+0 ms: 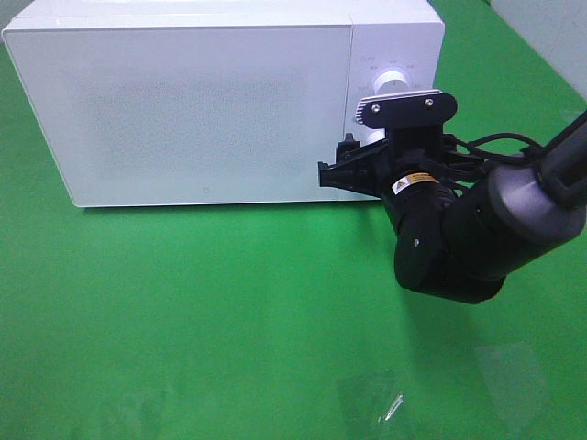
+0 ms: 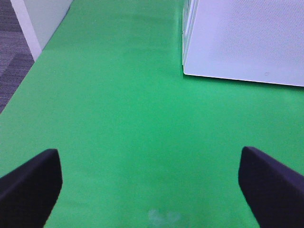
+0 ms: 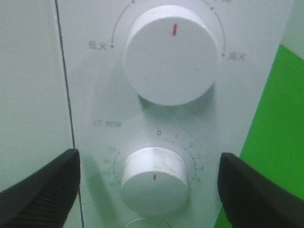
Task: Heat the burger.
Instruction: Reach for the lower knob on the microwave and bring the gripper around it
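Note:
The burger is out of view. A white microwave stands at the back of the green table with its door shut; its corner also shows in the left wrist view. My right gripper is up against the control panel, open, its two black fingers on either side of the lower timer knob without touching it. The knob's red mark points up. Above it sits the larger power knob. My left gripper hangs open over bare green cloth, in front of and to the left of the microwave, with nothing between its fingers.
The green cloth covers the table in front of the microwave. Shiny clear patches lie on it near the front edge. A white panel and grey floor border the table's left side.

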You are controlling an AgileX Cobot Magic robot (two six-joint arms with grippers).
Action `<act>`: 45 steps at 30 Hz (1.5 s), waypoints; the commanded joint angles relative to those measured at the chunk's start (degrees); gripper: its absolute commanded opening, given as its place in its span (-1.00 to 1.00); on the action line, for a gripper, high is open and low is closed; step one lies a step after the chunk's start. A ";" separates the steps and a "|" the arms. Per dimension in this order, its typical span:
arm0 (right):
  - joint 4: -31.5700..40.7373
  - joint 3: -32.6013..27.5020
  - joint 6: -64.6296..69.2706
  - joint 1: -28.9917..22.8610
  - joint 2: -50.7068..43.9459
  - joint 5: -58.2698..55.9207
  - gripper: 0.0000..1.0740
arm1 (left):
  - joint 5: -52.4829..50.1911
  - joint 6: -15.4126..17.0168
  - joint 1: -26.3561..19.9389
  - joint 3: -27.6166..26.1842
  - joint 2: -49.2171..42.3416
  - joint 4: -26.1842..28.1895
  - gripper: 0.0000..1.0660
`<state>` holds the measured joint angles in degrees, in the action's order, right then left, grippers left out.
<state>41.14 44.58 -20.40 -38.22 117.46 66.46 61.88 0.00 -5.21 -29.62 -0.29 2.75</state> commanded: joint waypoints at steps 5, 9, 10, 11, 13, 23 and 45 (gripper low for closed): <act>-1.20 2.23 0.80 0.86 2.29 -0.97 0.42 | -0.80 0.00 -0.11 0.06 -0.34 0.11 0.79; -1.66 3.32 1.83 1.89 3.21 -1.55 0.42 | -0.80 0.00 -0.11 0.06 -0.34 0.11 0.79; -1.89 3.32 2.23 2.01 3.21 -1.38 0.42 | -0.80 0.00 -0.11 0.06 -0.34 0.11 0.79; -1.89 3.32 2.23 2.01 3.21 -1.38 0.42 | -0.80 0.00 -0.11 0.06 -0.34 0.11 0.79; -1.89 3.32 2.23 2.01 3.21 -0.97 0.42 | -0.80 0.00 -0.11 0.06 -0.34 0.11 0.79; -1.89 3.27 0.97 2.01 0.69 -0.06 0.42 | -0.80 0.00 -0.11 0.06 -0.34 0.11 0.79; -5.50 3.32 4.13 2.01 1.03 -2.81 -1.00 | -0.80 0.00 -0.11 0.06 -0.34 0.11 0.79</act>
<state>40.57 46.70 -16.90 -36.73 119.06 63.43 61.88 0.00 -5.21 -29.62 -0.29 2.75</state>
